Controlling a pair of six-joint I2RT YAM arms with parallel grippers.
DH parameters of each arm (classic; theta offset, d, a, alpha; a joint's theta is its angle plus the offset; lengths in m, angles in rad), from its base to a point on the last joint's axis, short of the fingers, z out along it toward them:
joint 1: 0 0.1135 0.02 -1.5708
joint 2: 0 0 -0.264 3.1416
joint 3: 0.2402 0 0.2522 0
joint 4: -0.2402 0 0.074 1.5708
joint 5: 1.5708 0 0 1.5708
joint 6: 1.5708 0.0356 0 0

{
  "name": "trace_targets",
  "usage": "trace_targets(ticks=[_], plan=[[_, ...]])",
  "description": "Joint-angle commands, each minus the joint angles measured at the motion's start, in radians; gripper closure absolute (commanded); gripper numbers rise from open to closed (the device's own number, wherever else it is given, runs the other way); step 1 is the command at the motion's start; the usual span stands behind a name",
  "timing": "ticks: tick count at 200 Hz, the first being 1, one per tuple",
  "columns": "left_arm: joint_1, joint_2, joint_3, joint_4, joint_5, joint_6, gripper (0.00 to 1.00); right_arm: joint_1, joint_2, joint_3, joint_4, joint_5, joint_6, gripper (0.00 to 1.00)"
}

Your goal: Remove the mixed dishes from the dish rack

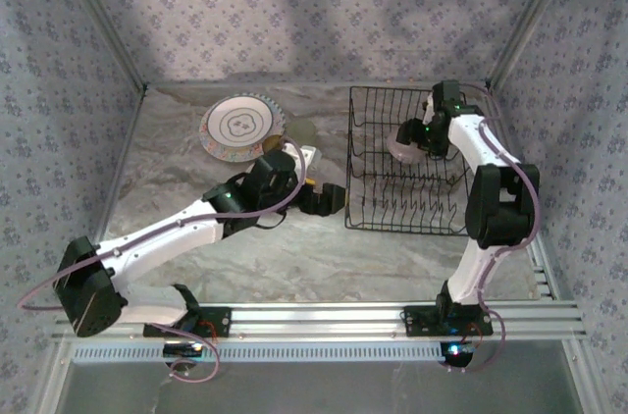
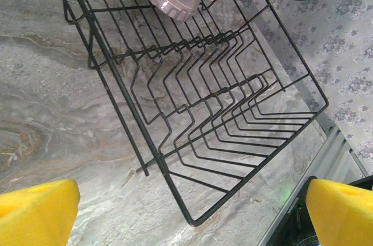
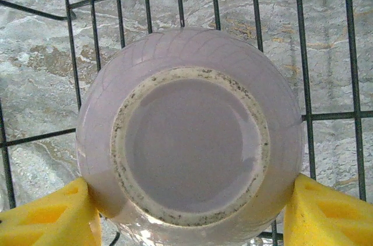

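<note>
A white plate with grey rings (image 1: 241, 129) lies flat near the worktop's (image 1: 294, 257) far edge, left of centre. Our left gripper (image 2: 189, 220) hangs spread wide and empty just beside the near left corner of the black wire dish rack (image 1: 404, 228), which we see on the worktop's right side. In the rack's far part, our right gripper (image 3: 189, 217) pinches the pale lilac bowl (image 3: 189, 141) by its sides.
</note>
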Motion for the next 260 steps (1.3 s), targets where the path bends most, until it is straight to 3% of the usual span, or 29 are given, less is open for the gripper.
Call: trace_targets(ticks=[1,108,196,227,237,260], plan=[[0.01,0.024,0.058,0.022,0.049,0.002,0.01,-0.019,-0.065,-0.025,0.084,-0.067,0.035,0.49],[0.016,0.131,0.148,0.018,0.111,-0.006,0.01,-0.066,-0.109,-0.113,0.168,-0.153,0.07,0.51],[0.05,0.235,0.227,0.077,0.206,-0.061,0.05,-0.109,-0.186,-0.185,0.306,-0.314,0.198,0.51],[0.069,0.277,0.26,0.085,0.234,-0.082,0.06,-0.114,-0.175,-0.169,0.285,-0.238,0.194,0.51],[0.07,0.282,0.262,0.087,0.235,-0.082,0.06,-0.088,-0.173,-0.141,0.23,-0.169,0.134,0.43],[0.075,0.285,0.262,0.087,0.235,-0.08,0.06,-0.032,-0.155,-0.084,0.135,-0.061,0.056,0.13]])
